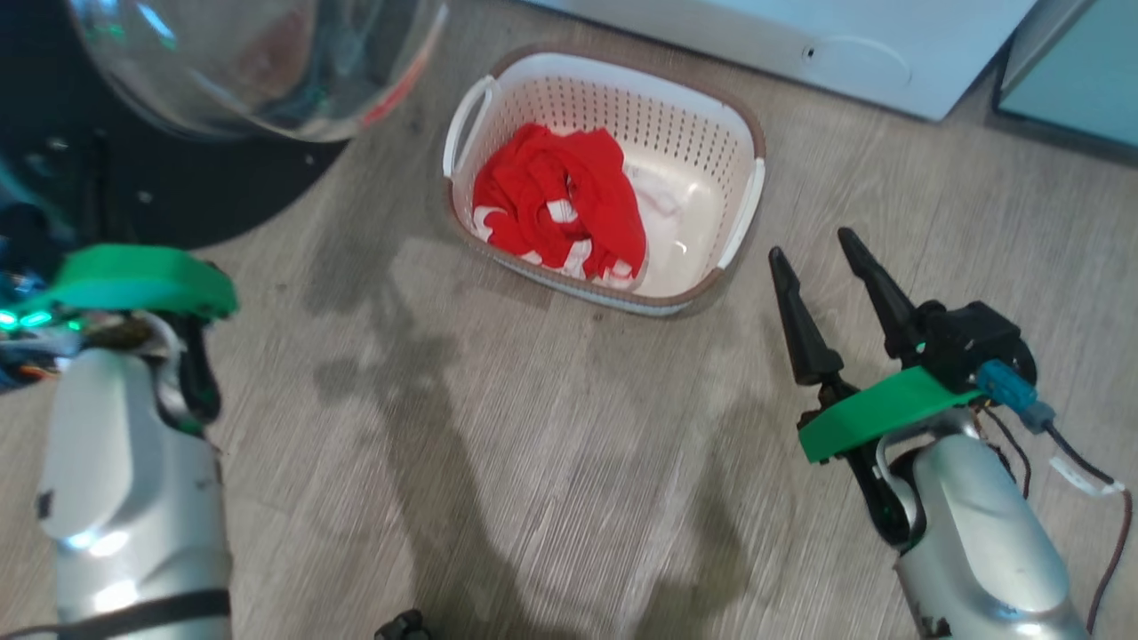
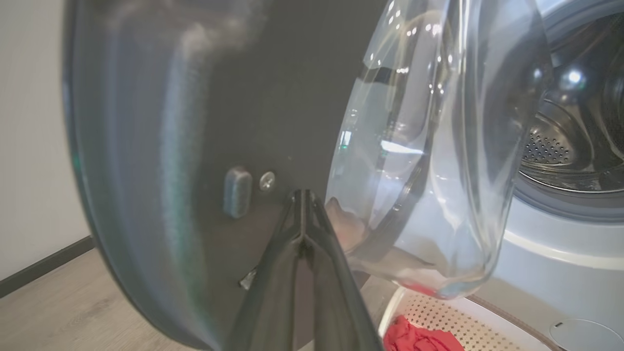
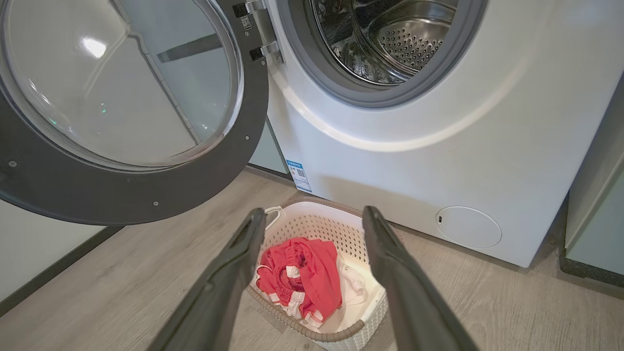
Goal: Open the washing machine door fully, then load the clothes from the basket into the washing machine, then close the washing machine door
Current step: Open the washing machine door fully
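The washing machine door (image 3: pixel 122 200) stands swung open to the left of the washing machine (image 3: pixel 438 146), whose steel drum (image 3: pixel 390 34) is exposed. My left gripper (image 2: pixel 302 194) is shut with nothing in it, its tips at the black inner rim of the door (image 2: pixel 219 122), beside the glass bowl (image 2: pixel 429 146). The basket (image 1: pixel 676 124) sits on the floor before the washer and holds the clothes (image 1: pixel 560 204), red cloth with white stripes over a white piece (image 1: pixel 660 200). My right gripper (image 1: pixel 811 244) hangs open to the right of the basket, pointing at the clothes (image 3: pixel 302 273).
A small round white flap (image 3: pixel 468 226) and a blue sticker (image 3: pixel 298 174) mark the washer's front. A pale teal cabinet (image 3: pixel 594 219) stands to its right. Wood-look floor (image 1: pixel 533 462) stretches between my arms. The open door (image 1: pixel 178 187) stands ahead of my left arm (image 1: pixel 133 462).
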Tool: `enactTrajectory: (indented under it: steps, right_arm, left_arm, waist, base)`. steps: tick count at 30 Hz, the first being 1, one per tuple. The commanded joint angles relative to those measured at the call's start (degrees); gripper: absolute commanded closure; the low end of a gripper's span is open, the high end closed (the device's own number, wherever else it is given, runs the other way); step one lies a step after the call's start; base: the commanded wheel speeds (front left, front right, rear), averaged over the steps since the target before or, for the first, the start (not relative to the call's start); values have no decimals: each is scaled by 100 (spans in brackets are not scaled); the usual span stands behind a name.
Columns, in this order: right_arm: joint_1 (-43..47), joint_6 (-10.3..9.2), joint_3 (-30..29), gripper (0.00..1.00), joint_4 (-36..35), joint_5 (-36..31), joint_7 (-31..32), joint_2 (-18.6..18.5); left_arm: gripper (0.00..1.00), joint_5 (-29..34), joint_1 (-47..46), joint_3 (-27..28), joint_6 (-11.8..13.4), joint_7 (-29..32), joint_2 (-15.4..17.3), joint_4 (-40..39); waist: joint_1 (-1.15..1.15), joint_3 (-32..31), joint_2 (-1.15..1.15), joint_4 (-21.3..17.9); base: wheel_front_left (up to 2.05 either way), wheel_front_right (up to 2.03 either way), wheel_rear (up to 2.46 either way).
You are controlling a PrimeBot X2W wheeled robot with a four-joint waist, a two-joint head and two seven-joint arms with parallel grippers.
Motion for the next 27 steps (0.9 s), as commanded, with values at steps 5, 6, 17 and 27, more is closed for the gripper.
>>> enactTrajectory:
  steps: [5,6,17,27]
  right_arm:
    - [-203,0,58,0,-173,-190,-51,30]
    - [-216,0,50,0,-176,-210,-48,20]
    - [-228,0,-24,0,-384,-331,85,-151]
    - [-183,0,-68,0,-437,-335,134,-153]
  left_arm:
    - [100,-30,-511,894,-148,-28,311,74]
    - [100,-16,-575,1025,-170,-28,350,115]
    - [100,297,-1209,1984,-328,-28,656,446]
    - [100,679,-1308,2233,-443,-28,576,427]
  waist:
    - [-1,326,0,-48]
    - [-1,371,0,-56]
    - [-1,736,0,-80]
    - [-1,685,0,-73]
  base:
    - [0,0,0]
    - [0,0,0]
    - [0,0,0]
    - [0,0,0]
